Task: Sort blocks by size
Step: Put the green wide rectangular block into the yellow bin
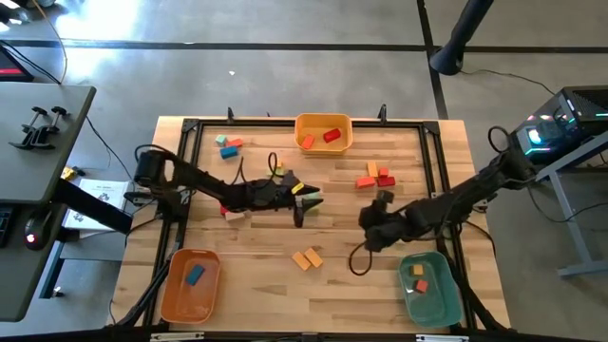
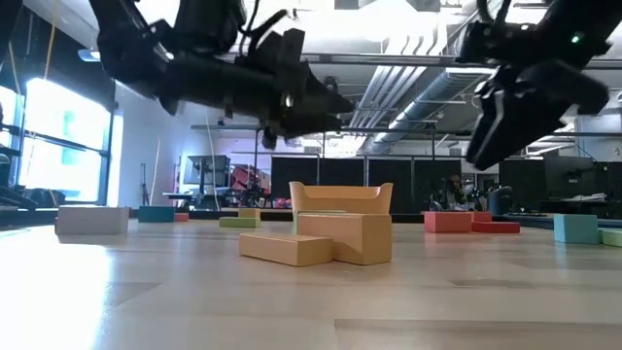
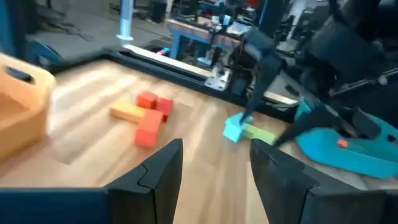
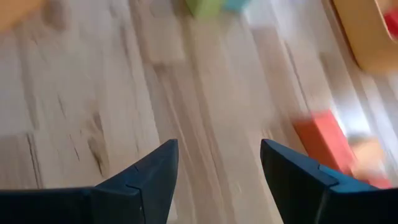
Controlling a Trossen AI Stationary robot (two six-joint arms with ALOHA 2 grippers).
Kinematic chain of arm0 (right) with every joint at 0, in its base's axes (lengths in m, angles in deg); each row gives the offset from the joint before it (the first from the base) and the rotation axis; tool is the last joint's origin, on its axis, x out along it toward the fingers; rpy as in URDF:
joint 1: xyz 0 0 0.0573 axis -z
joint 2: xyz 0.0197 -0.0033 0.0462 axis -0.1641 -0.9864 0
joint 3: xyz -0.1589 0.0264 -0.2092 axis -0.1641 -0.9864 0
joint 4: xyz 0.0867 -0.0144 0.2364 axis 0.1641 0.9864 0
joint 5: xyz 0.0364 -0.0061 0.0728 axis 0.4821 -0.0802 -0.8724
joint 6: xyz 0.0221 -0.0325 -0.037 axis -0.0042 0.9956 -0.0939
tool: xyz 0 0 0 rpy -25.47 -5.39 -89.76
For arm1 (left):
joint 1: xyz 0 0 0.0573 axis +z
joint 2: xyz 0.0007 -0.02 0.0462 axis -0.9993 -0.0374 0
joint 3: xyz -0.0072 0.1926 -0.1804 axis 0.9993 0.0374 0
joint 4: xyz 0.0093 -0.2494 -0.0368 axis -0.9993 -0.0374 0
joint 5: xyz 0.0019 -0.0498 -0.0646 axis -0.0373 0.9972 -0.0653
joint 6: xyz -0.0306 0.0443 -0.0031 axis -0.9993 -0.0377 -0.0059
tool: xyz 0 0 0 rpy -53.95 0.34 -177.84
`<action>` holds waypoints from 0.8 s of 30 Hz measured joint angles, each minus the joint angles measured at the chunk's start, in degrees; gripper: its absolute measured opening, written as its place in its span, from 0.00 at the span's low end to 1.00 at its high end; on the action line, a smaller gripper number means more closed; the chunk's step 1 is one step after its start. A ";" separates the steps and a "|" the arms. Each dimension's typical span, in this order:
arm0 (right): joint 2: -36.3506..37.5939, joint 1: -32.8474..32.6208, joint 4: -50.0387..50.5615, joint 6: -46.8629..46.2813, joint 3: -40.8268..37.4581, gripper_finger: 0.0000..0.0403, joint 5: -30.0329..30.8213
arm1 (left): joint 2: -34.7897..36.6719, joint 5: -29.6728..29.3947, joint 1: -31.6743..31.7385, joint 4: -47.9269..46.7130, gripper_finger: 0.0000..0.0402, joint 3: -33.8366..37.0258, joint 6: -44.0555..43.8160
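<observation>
My left gripper [image 1: 309,199] [image 3: 214,149] is open and empty above the table's middle. My right gripper [image 1: 380,201] [image 4: 217,149] is open and empty, right of centre, above bare wood. Loose blocks lie flat on the table. A red and orange cluster [image 1: 375,178] [image 3: 149,115] lies at the far right. Two tan blocks [image 1: 306,257] [image 2: 321,241] lie near the front. Teal, red and blue blocks [image 1: 228,147] lie at the far left. A yellow-green block [image 1: 300,187] lies by my left gripper. A teal and a green block [image 3: 239,130] lie beside my right arm.
A yellow bin [image 1: 323,133] at the far edge holds a red and an orange block. An orange bin [image 1: 190,285] at the near left holds a blue block. A teal bin [image 1: 427,285] at the near right holds an orange and a red block. Black rails [image 1: 285,122] frame the table.
</observation>
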 joint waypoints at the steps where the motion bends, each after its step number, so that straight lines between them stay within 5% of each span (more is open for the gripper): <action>1: 0.00 0.44 -3.38 2.33 -1.20 0.56 -0.09 | 1.12 -1.20 -0.34 -1.44 0.43 -0.02 1.00; 6: 0.00 0.66 -11.98 9.07 -4.18 0.56 -0.24 | 4.76 -6.68 -2.71 -5.80 0.43 -0.07 6.38; 14: 6.00 -6.43 -3.15 7.00 3.20 0.56 5.31 | 5.48 -7.39 -6.04 -5.70 0.43 -0.09 13.18; 24: 14.85 -10.36 20.72 -20.26 5.23 0.56 8.68 | 5.46 -7.39 -7.37 -7.23 0.43 -0.09 13.27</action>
